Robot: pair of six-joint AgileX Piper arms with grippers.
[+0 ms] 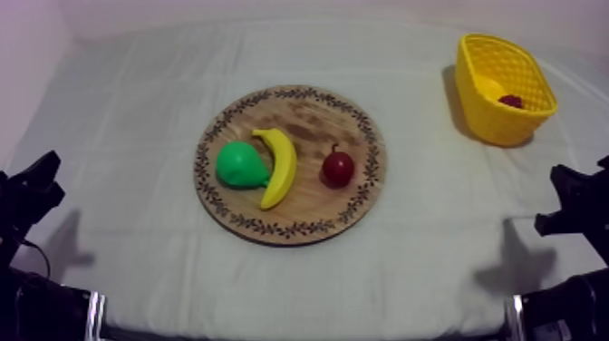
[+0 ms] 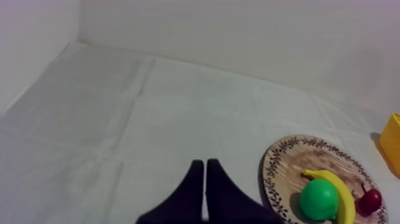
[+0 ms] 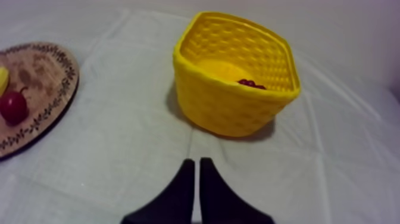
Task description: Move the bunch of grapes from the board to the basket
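The round wooden board (image 1: 290, 195) lies mid-table with a green pear (image 1: 240, 165), a banana (image 1: 281, 167) and a small red fruit (image 1: 338, 168) on it. The yellow basket (image 1: 503, 89) stands at the far right; inside it the dark red bunch of grapes (image 1: 511, 101) peeks over the rim, seen again as grapes (image 3: 251, 83) in the basket (image 3: 238, 101) ahead of my right gripper (image 3: 196, 164). That gripper is shut, fingers together, short of the basket. My left gripper (image 2: 205, 165) is shut as well, over bare cloth left of the board (image 2: 286, 161). Both arms rest low: left (image 1: 27, 195), right (image 1: 575, 204).
Grey-white cloth covers the table, with wide bare stretches to the left of the board and between board and basket. A pale wall rises behind the table's far edge.
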